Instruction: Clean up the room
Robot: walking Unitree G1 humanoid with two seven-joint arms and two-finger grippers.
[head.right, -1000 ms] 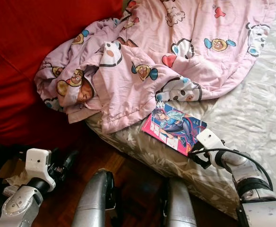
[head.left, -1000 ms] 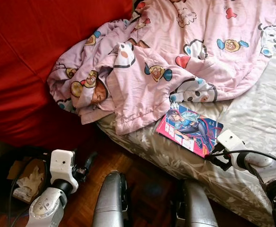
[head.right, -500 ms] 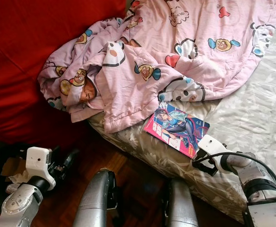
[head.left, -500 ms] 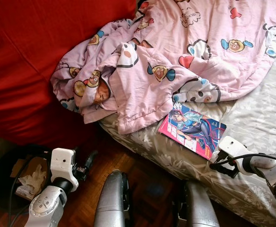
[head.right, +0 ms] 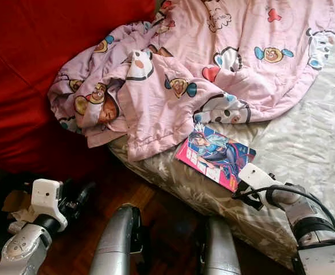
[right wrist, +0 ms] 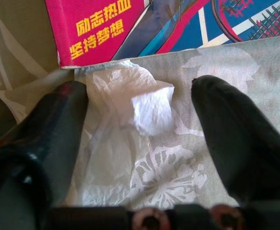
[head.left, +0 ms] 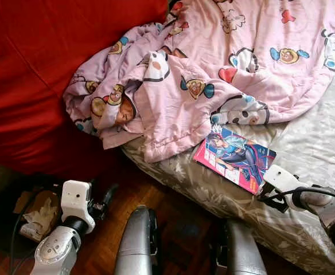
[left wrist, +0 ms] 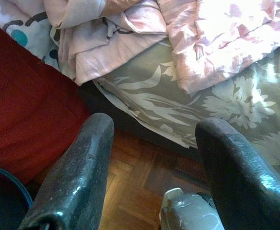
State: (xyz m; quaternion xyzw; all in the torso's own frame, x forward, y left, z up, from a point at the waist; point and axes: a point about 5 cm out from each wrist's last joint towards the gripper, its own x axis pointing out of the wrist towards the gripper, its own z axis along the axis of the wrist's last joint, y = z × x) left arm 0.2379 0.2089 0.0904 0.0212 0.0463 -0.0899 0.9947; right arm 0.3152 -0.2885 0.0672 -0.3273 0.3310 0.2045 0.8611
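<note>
Right wrist view: crumpled white tissue [right wrist: 130, 124] between tool [right wrist: 140, 112] fingers.

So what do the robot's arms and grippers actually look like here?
Both arms are silver metal with a white boxy wrist block. A black cable loops along the right arm, another runs beside the left arm. Each gripper has two long, thick, glossy black fingers, rounded at the tips.

Counts around the bed corner

One pink blanket [head.left: 213, 63] fills the upper half of the frame; one comic book [head.left: 234, 158] lies at lower right. One crumpled tissue [right wrist: 130, 110] sits just beside the book. One black bin [head.left: 7, 220] stands at lower left. Two grippers: left [left wrist: 154, 177], right [right wrist: 140, 143].
</note>
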